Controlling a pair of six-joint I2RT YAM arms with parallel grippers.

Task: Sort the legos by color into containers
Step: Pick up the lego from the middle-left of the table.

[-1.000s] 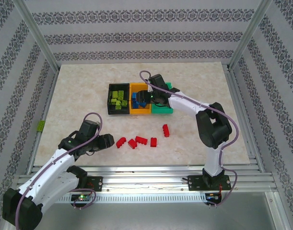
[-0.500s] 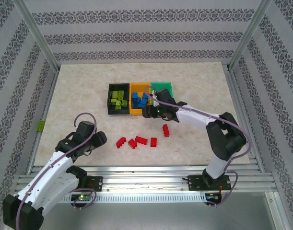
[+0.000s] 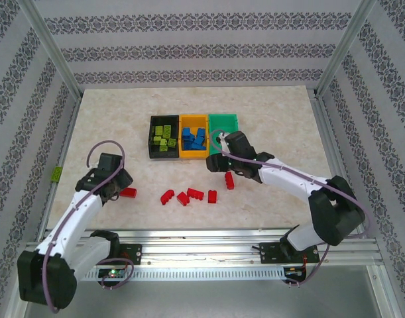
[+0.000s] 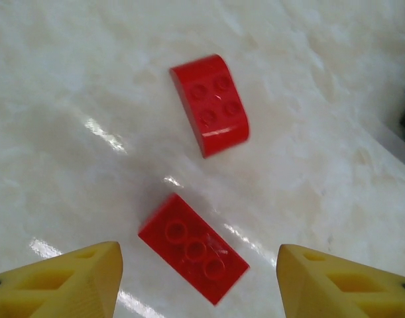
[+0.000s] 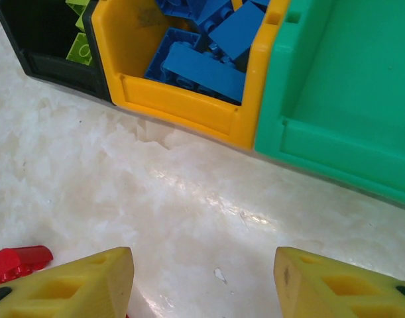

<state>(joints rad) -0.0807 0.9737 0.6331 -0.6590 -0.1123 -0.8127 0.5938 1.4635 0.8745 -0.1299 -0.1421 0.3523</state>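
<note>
My left gripper [image 3: 118, 191] stands open low over the table at the left, a flat red lego [image 4: 193, 248] lying loose between its yellow fingers [image 4: 69, 281]. That lego [image 3: 128, 192] is apart from the red row [image 3: 189, 196]; a rounded red one [image 4: 210, 104] lies just beyond. My right gripper [image 3: 214, 163] is open and holds nothing, hovering over bare table in front of the orange container [image 5: 189, 109] of blue legos [image 5: 209, 69] and the green container [image 5: 348, 99]. The black container [image 3: 151, 138] holds lime legos [image 3: 164, 137].
A further red lego [image 3: 229, 179] lies right of the row, under my right arm; one red piece [image 5: 16, 260] shows beside my right gripper's left finger. The three containers stand side by side at mid-table. Metal frame posts and patterned walls ring the marble table [image 3: 288, 126].
My right gripper has pulled back from over the containers toward the near side. My left gripper has slid left, away from the red row, and a red lego now shows at its tips.
</note>
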